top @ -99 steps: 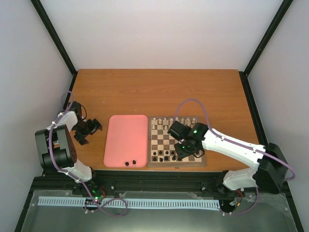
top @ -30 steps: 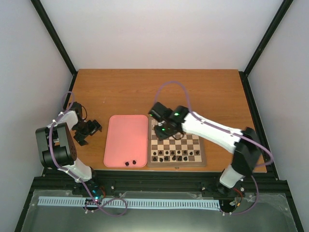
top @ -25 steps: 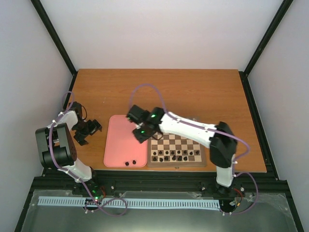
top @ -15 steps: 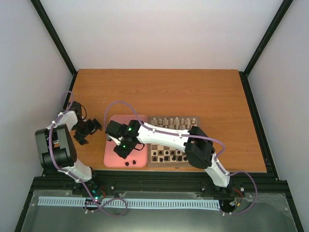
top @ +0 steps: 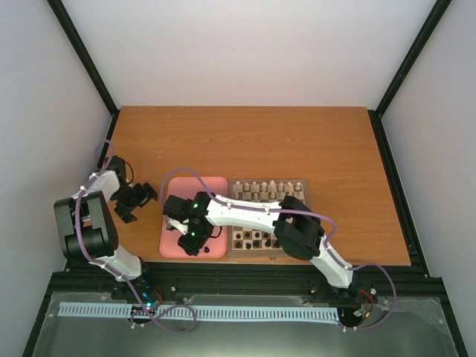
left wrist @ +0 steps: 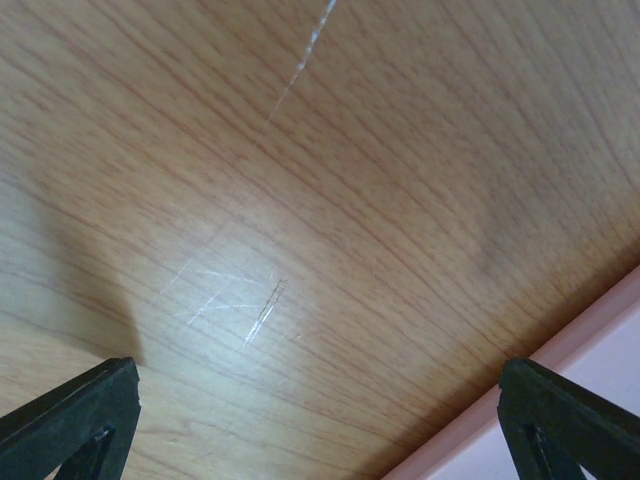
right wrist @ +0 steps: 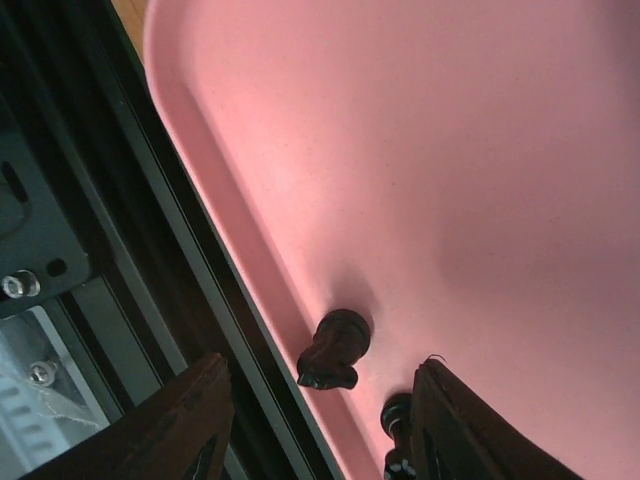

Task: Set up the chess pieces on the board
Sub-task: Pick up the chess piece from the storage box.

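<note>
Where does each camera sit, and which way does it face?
Top external: above, behind both arms, which show; looks down on wooden table, pink rectangular tray, checkered wooden chessboard.
Left wrist: on that wrist, facing bare table and tray edge; open left tool shows.
Right wrist: on that wrist, facing tray rim and two dark chess pieces; open right tool shows.
All three share the tray.

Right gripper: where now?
Top view: the right gripper hangs over the near edge of the pink tray, left of the board, open above two dark chess pieces.
</note>
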Tool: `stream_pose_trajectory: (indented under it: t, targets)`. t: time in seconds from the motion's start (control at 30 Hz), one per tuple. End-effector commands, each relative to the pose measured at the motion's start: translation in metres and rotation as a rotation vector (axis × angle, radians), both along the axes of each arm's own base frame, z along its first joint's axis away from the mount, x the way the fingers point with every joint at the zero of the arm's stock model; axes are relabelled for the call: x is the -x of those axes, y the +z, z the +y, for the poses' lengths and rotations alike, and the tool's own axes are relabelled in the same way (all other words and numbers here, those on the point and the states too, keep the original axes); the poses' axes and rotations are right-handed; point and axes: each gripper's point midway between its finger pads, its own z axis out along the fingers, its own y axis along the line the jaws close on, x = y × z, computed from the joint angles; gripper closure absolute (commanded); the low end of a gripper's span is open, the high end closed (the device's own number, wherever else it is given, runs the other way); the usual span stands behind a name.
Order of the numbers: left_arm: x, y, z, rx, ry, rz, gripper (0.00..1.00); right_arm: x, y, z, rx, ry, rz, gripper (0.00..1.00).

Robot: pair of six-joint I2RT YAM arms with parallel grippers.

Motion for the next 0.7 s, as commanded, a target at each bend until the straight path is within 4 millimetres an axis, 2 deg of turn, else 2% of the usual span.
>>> stream_pose_trajectory:
  t: [0.0, 0.3, 0.53, 0.67]
  targets:
    - [-0.006, 0.008, -0.001, -0.002, -0.010, -0.043, 0.00, 0.012, -0.013, -0.002, 0.034, 0.039, 0.034, 0.49]
    - [-0.006, 0.008, -0.001, -0.002, -0.011, -0.046, 0.00, 0.010, -0.025, -0.002, 0.064, 0.049, 0.027, 0.51]
    - [-0.005, 0.007, -0.002, -0.001, -0.010, -0.041, 0.00, 0.005, -0.031, 0.000, 0.083, 0.053, 0.006, 0.62]
    - [-0.005, 0.006, -0.002, 0.000, -0.010, -0.039, 0.00, 0.001, -0.029, -0.002, 0.091, 0.049, -0.016, 0.75]
